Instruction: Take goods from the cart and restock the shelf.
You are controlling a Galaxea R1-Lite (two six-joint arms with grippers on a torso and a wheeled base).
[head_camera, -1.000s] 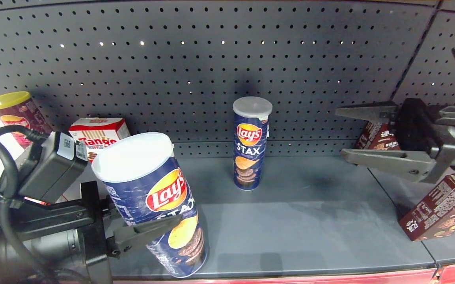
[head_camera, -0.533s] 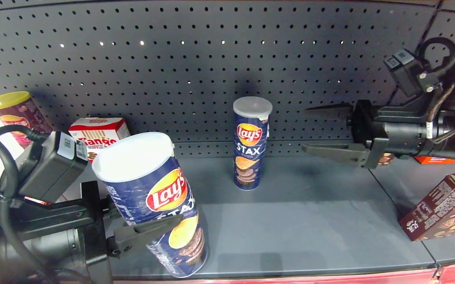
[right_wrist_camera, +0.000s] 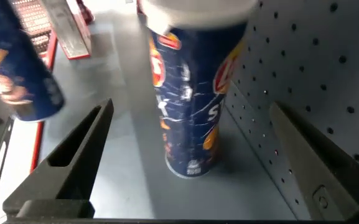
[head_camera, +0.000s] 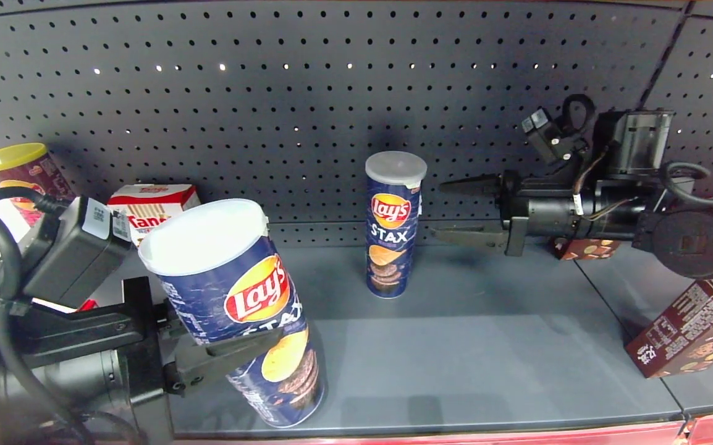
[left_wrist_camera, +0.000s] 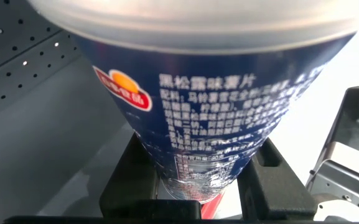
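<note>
The right hand [head_camera: 437, 208] has swung in from the right and now hovers just beside the standing can [head_camera: 393, 228], fingers spread, empty. On the shelf [head_camera: 486, 358], left of and nearer than that can, the left hand [head_camera: 242, 337] pinches a second, tilted can [head_camera: 239, 303]; its base seems to touch the shelf, though that is unclear. Grasping is in hand: next, close the right hand on the standing can.

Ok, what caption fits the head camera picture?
Left claw holds a tilted chip can at the shelf; the open right claw points at a standing can.
</note>
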